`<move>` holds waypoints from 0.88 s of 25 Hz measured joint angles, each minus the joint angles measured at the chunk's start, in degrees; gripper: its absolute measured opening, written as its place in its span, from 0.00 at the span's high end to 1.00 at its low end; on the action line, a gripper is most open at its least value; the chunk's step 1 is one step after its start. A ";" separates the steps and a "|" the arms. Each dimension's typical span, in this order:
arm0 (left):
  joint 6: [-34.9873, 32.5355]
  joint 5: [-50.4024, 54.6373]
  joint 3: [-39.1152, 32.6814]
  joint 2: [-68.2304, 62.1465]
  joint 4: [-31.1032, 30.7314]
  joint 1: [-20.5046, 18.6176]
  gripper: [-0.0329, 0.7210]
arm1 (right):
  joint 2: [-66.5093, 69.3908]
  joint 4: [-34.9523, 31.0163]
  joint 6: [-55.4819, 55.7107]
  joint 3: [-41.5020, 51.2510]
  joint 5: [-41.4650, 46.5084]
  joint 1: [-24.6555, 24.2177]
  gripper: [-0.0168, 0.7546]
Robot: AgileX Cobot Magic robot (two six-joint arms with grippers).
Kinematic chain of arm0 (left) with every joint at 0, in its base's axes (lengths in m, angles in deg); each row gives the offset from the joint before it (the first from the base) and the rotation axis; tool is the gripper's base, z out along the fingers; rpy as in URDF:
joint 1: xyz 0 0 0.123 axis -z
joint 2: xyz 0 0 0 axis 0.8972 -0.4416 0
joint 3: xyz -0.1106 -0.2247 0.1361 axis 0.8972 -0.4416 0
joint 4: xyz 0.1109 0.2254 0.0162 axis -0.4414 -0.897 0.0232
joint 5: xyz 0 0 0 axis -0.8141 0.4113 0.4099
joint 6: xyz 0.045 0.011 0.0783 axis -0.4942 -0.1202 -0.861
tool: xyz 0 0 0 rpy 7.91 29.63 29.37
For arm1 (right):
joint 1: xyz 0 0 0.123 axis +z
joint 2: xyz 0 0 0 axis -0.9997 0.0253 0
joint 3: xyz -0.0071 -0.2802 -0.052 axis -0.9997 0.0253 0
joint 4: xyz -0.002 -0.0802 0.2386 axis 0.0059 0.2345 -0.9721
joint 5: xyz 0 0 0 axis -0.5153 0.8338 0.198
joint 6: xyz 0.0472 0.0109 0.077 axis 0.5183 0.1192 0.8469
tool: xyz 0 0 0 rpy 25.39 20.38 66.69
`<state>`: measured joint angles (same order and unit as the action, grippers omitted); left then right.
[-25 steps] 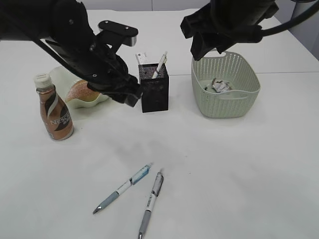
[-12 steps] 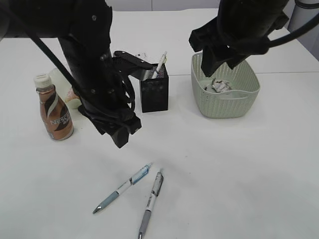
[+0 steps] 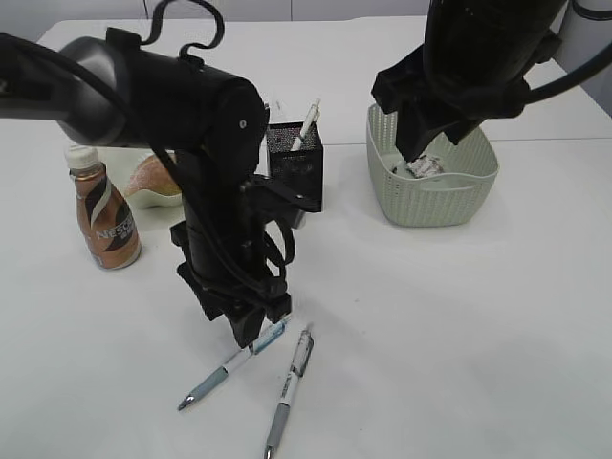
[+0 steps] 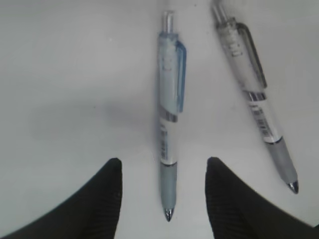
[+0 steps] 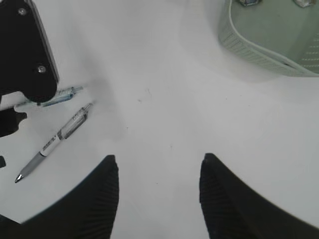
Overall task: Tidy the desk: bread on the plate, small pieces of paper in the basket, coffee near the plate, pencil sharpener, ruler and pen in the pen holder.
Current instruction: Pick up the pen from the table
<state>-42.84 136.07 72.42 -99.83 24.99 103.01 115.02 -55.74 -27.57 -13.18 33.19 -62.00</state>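
Left gripper [image 4: 162,191]: fingers spread apart, holding nothing, above the grip end of the blue-clip pen [image 4: 168,112] lying on the desk [image 3: 459,316]. Grey-clip pen [image 4: 254,94] lies just beside. Right gripper [image 5: 157,191]: fingers parted, empty, above bare desk near the basket [image 3: 435,196]. Pen holder [image 3: 298,163] carries one white pen [image 3: 308,122]

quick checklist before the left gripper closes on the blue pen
1. Left gripper open: ok.
2. Blue pen lies below the gap between its fingers: ok.
3. Grey pen lies apart, outside the fingers: ok.
4. Gripper low enough to pinch the pen: not yet.
5. Pen holder upright, one pen already inside: ok.
6. Right gripper open, empty, away from the pens: ok.
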 joint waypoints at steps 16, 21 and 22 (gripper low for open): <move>0.00 -4.09 0.00 -3.89 1.16 0.20 0.44 | 0.00 0.00 -1.19 0.00 0.25 0.00 0.48; 0.00 -4.31 0.14 -5.65 1.88 0.20 0.44 | 0.00 0.00 -1.28 0.00 0.25 0.00 0.48; 0.00 -4.45 0.14 -5.95 1.88 0.20 0.44 | 0.00 0.00 -1.28 0.00 0.25 0.00 0.48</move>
<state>-42.84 131.61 72.56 -105.79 26.87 103.21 115.02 -55.74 -28.85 -13.18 33.44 -62.00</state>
